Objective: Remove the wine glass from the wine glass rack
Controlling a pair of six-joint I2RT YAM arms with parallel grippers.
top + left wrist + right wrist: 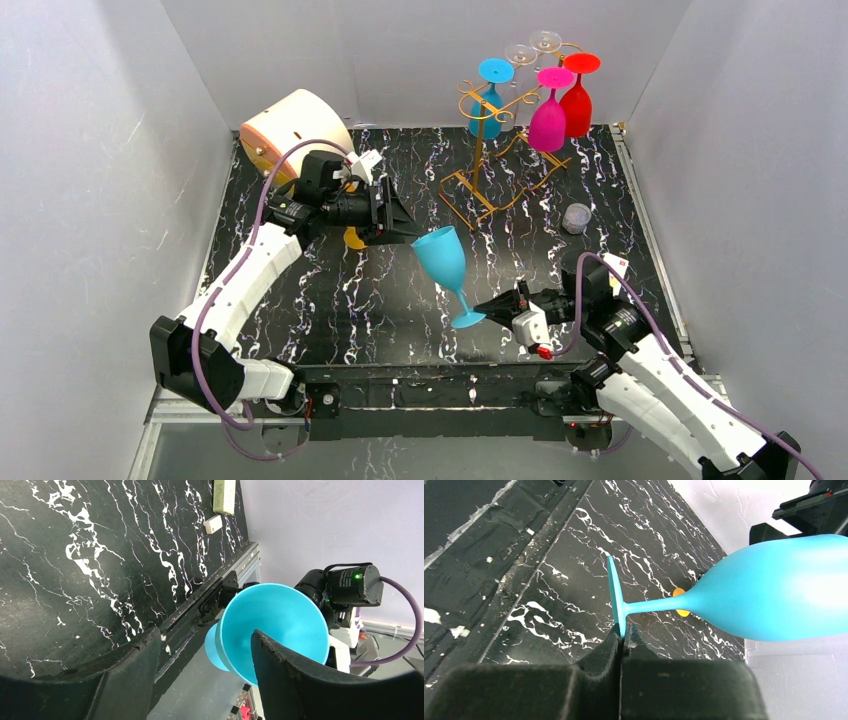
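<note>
Risk of drop: wine glass (443, 262) well clear of wine glass rack (478, 160), tilted in mid-air, pinched only at foot rim by closed right gripper (623, 632); left gripper (205, 642) half-open beside bowl, apparently not touching, liable to knock it loose.

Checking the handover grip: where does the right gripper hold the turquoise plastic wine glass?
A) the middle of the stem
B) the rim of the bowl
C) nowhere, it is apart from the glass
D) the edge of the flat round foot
D: in the right wrist view the right gripper is shut on the edge of the round foot of the turquoise plastic wine glass, with the stem clear of its fingers.
</note>
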